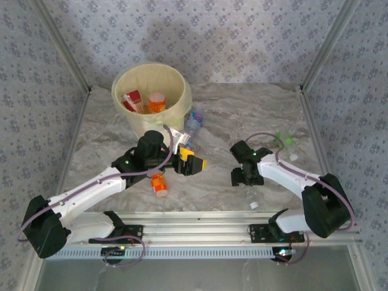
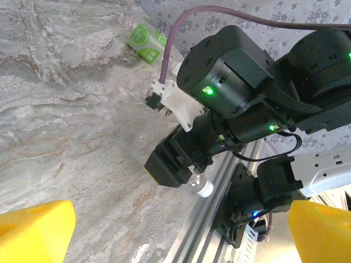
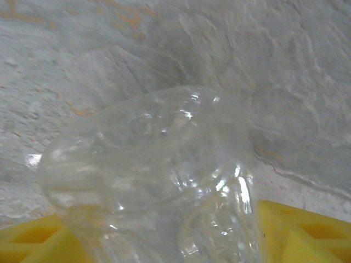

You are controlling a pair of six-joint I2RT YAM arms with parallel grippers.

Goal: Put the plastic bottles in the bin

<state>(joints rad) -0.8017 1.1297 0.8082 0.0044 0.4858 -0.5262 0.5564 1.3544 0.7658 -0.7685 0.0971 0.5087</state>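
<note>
Wrist view: clear bottle, perhaps in right gripper.

bin: on the table, far left
two bottles: inside the bin
side bottle: just right of the bin
front bottle: near, left of middle
right bottle: far right side
low bottle: near right

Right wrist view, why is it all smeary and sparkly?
Right wrist view: a clear bottle sits so close to the lens that it blurs, with small white glints on it; top external view: evenly lit, the bin casts a soft shadow on the wall.
</note>
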